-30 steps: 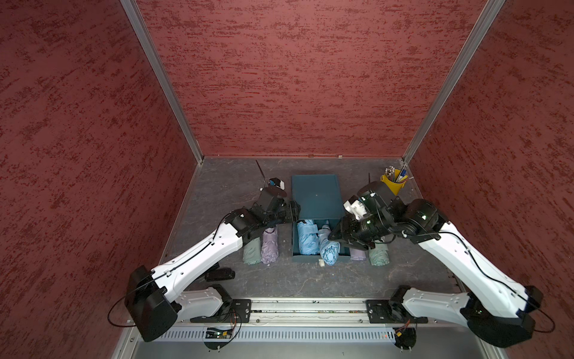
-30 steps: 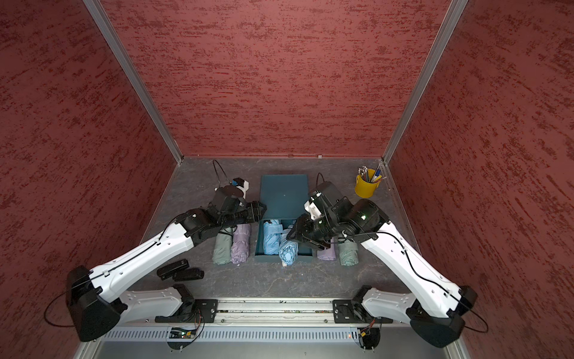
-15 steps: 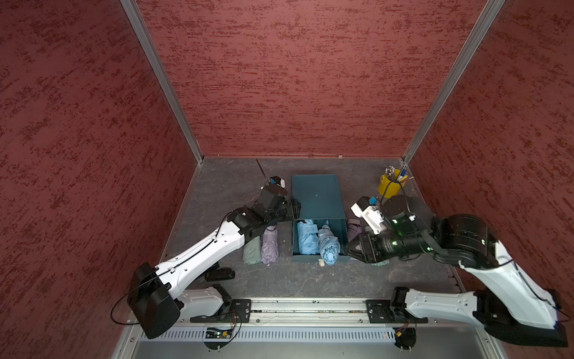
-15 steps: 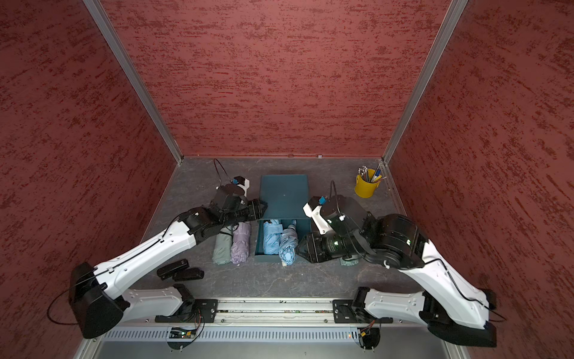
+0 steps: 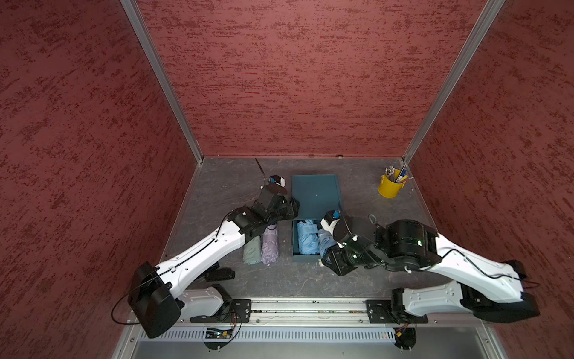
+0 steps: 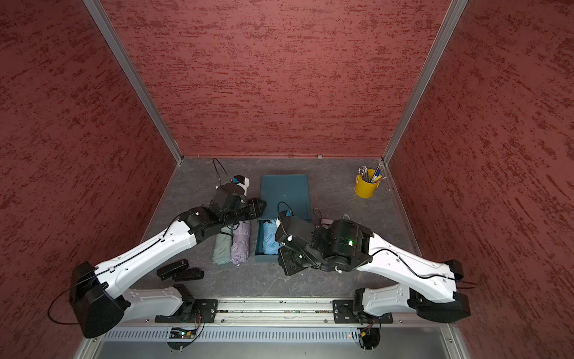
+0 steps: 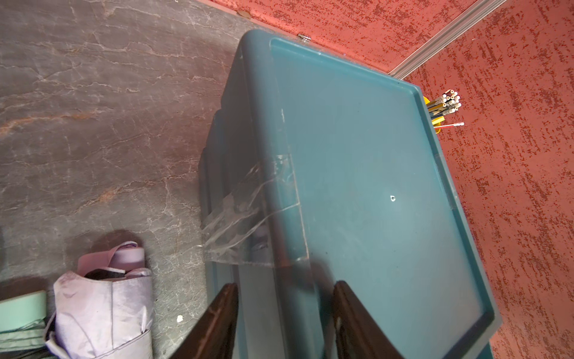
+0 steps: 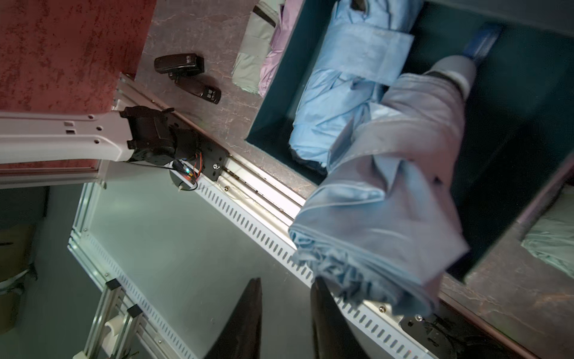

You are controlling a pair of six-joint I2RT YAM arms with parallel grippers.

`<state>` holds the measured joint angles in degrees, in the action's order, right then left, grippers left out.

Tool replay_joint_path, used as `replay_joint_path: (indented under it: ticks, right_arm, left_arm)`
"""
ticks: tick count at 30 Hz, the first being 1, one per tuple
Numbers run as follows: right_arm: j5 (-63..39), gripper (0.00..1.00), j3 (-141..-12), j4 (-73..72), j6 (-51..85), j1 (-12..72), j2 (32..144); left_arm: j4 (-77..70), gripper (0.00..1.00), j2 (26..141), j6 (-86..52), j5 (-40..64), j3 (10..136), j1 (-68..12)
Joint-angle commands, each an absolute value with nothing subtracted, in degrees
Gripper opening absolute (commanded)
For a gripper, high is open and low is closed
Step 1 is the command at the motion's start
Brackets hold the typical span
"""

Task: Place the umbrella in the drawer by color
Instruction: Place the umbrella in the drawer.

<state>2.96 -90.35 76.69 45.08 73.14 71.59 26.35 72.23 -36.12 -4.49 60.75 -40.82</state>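
Ok, right gripper (image 8: 287,283): jaws parted, nothing between them. Blue umbrella (image 8: 388,199) sits just beside one finger, outside the gap. Its handle end is in the open drawer (image 8: 276,99) and its other end overhangs the front wall. Left gripper (image 7: 285,286): jaws parted astride the cabinet (image 7: 372,186) top edge, contact unclear.

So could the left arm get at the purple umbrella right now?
Probably yes. The purple umbrella lies uncovered beside the box, right next to the left gripper. The green umbrella only lies alongside it. The gripper, jaws apart over the box's edge, would just have to swing across and reach down.
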Motion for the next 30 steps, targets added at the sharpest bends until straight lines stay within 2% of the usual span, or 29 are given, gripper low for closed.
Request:
replay_joint_path:
  ticks: [1, 16, 22, 30]
  right_arm:
    - [12.0, 0.3, -90.4, 79.9, 47.2, 73.5, 72.3]
    - [15.8, 0.26, -84.3, 77.2, 46.7, 66.5, 74.8]
    - [14.3, 0.36, -81.5, 72.2, 44.1, 65.4, 73.7]
    - [17.7, 0.41, -77.1, 62.6, 40.1, 69.7, 62.8]
  left_arm:
    - [31.5, 0.48, 74.3, -34.3, -5.7, 59.3, -40.3]
    - [31.2, 0.43, 75.4, -32.9, -5.3, 58.9, -40.3]
    - [31.3, 0.43, 75.3, -32.6, -5.3, 58.8, -40.0]
    - [32.2, 0.47, 74.3, -33.8, -3.8, 59.7, -38.8]
